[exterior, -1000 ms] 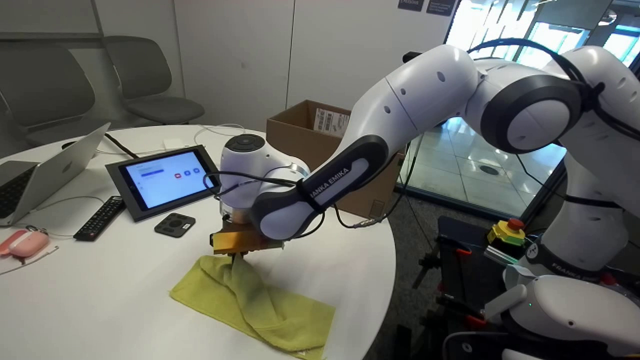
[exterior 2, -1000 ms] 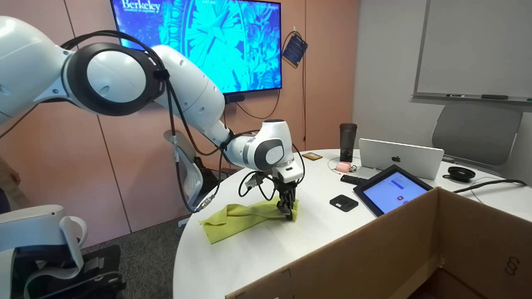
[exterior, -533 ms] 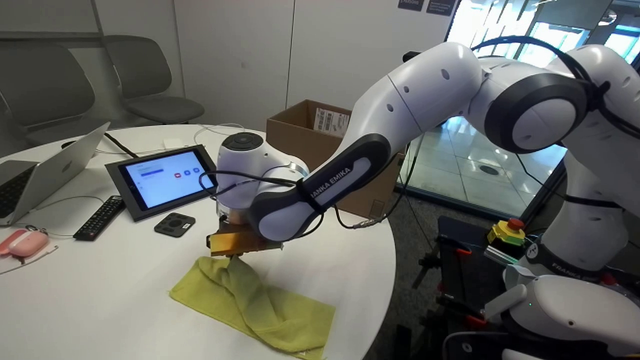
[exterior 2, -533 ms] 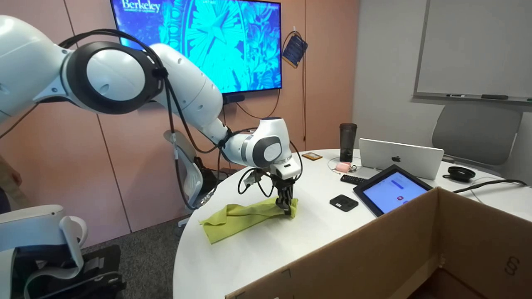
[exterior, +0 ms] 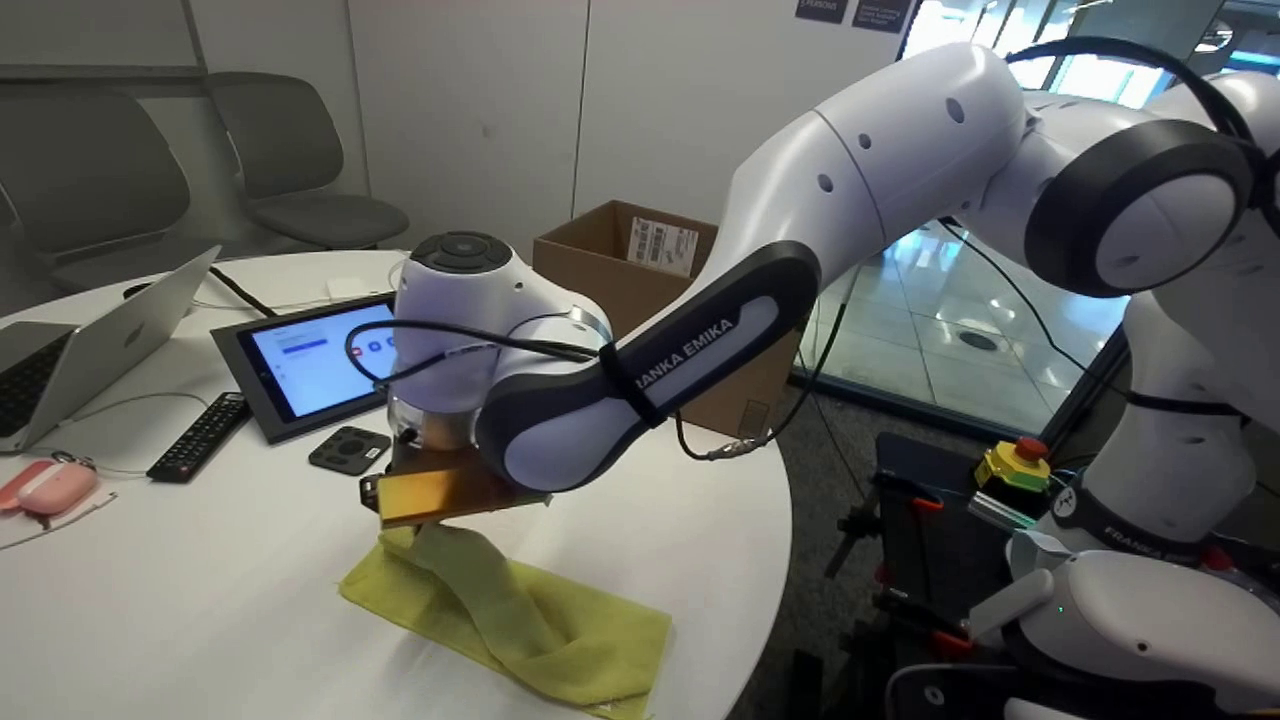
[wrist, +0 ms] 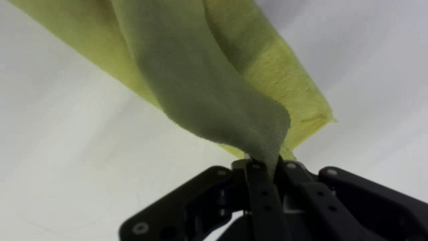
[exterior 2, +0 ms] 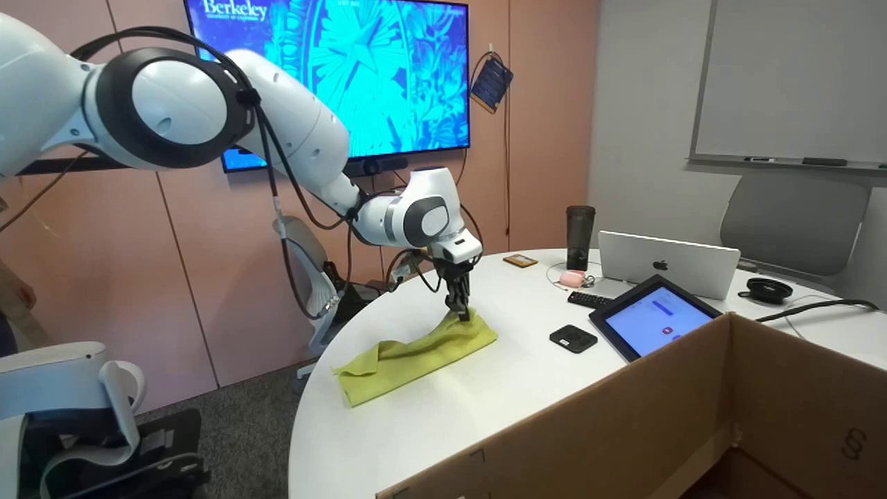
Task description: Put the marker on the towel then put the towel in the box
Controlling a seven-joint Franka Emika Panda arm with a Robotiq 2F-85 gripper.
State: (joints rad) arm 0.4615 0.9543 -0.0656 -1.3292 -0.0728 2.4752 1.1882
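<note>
The gripper [wrist: 270, 165] is pinched narrow on a fold of the yellow-green towel [exterior 2: 416, 360] near one end and holds it in a peak above the white table [exterior 2: 374, 436], while the rest of the towel lies rumpled on the table, its other end near the rounded edge. Well apart from the towel, the cardboard box [exterior: 603, 284] stands by the table's edge, its mouth facing up and a white label [exterior: 662, 247] showing inside its rim. A squat black gadget [exterior: 349, 450] lies between the towel and the tablet [exterior: 310, 355], and the black remote [exterior: 198, 437] lies just beside the tablet.
</note>
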